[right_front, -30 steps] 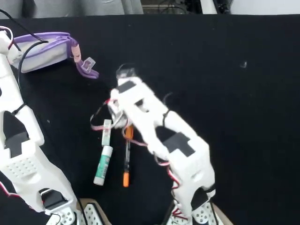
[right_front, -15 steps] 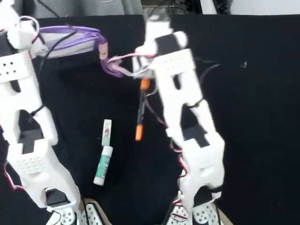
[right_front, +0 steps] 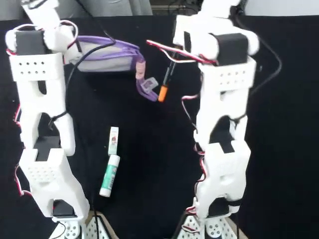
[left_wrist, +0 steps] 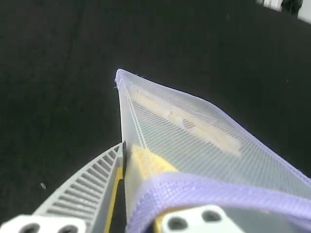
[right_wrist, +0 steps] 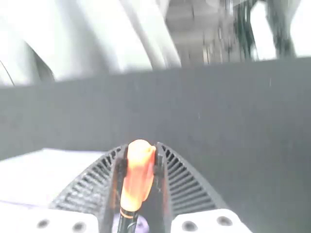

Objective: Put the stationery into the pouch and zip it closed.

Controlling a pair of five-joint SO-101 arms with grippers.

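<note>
The right arm has lifted since a second ago, the pen (right_front: 164, 87) now up beside the pouch (right_front: 107, 56) | right gripper (right_wrist: 141, 156) clenched on the pen, orange end foremost, near the zip-pull (right_front: 148, 85) | left gripper (left_wrist: 127, 160) pinching the pouch edge, holding it off the table (right_front: 279, 149) | I'd line the tip with the mouth before letting go | glue stick (right_front: 109, 175) waits on the table

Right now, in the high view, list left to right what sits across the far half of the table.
From the left: left arm → pouch → purple pull tab → orange-tipped pen → right arm. The glue stick lies nearer, so it is left out.
</note>
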